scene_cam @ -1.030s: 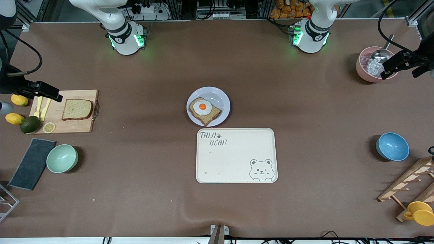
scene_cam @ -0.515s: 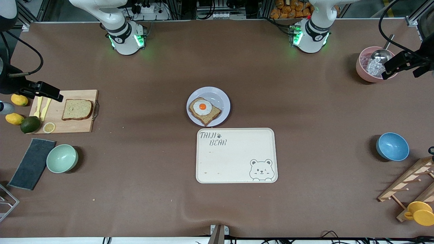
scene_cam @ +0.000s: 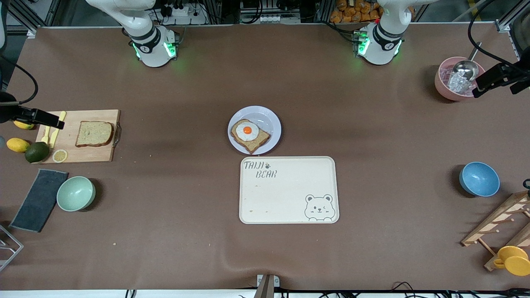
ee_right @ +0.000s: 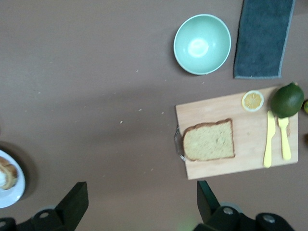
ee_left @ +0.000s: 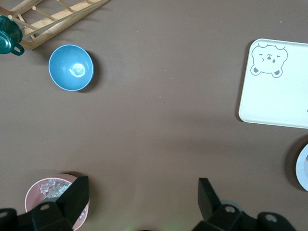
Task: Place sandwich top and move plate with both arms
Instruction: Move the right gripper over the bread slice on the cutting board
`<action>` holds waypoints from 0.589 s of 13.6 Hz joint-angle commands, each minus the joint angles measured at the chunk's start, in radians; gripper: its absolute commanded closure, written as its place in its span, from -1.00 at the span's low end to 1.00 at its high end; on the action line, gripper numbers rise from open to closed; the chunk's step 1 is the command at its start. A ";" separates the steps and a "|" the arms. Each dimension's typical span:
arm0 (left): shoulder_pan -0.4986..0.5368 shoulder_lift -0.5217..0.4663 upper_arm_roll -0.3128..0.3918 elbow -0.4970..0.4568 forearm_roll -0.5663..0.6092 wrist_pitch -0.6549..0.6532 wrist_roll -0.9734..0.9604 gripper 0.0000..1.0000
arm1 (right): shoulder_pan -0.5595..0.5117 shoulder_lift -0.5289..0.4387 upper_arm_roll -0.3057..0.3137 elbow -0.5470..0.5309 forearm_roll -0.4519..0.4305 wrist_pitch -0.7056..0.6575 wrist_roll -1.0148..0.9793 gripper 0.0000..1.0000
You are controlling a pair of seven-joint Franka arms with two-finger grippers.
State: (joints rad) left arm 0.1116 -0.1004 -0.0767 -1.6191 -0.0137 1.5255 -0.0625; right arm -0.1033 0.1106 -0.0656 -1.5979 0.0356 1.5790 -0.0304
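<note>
The sandwich top is lying on a cutting board at the right arm's end; the plate is sitting mid-table, touching neither. Both wrist views are showing spread fingers: right gripper over bare table, left gripper beside a pink bowl.

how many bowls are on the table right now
3. A mint green bowl sits beside the dark cloth at the right arm's end; a blue bowl and a pink bowl holding a metal scoop sit at the left arm's end.
</note>
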 commanded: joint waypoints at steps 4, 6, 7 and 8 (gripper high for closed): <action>0.003 0.033 -0.002 0.028 0.018 -0.019 0.003 -1.00 | -0.180 0.041 0.013 -0.168 0.053 0.116 -0.115 -1.00; 0.003 0.038 -0.002 0.028 0.012 -0.019 -0.003 -1.00 | -0.197 0.073 0.013 -0.180 0.059 0.119 -0.118 -1.00; 0.003 0.038 -0.002 0.028 0.011 -0.019 -0.005 -1.00 | -0.211 0.093 0.013 -0.185 0.059 0.128 -0.147 -1.00; 0.003 0.038 -0.002 0.027 0.009 -0.019 -0.005 -1.00 | -0.223 0.110 0.013 -0.191 0.061 0.151 -0.184 -1.00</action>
State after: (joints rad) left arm 0.1133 -0.0728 -0.0748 -1.6190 -0.0137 1.5255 -0.0625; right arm -0.2907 0.1973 -0.0690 -1.7779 0.0783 1.7017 -0.1617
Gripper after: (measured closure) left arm 0.000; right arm 0.000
